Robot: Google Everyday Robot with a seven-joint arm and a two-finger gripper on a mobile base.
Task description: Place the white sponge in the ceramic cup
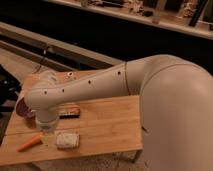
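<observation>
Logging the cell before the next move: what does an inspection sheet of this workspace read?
Surface: wooden table.
Job's things: white sponge flat near the front edge; ceramic cup not seen.
Clutter: carrot, dark bowl, black block.
Grippers: end effector open, pointing down between carrot and sponge, holding nothing.
Cables: one dark lead behind the table.
Surroundings: dim ledge behind.

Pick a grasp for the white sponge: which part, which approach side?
I'd pinch the white sponge across its shorter width, coming straight down from above: it lies flat on the table, so only its side edges can be gripped. The tool hangs open just beside it, between sponge and carrot.
</observation>
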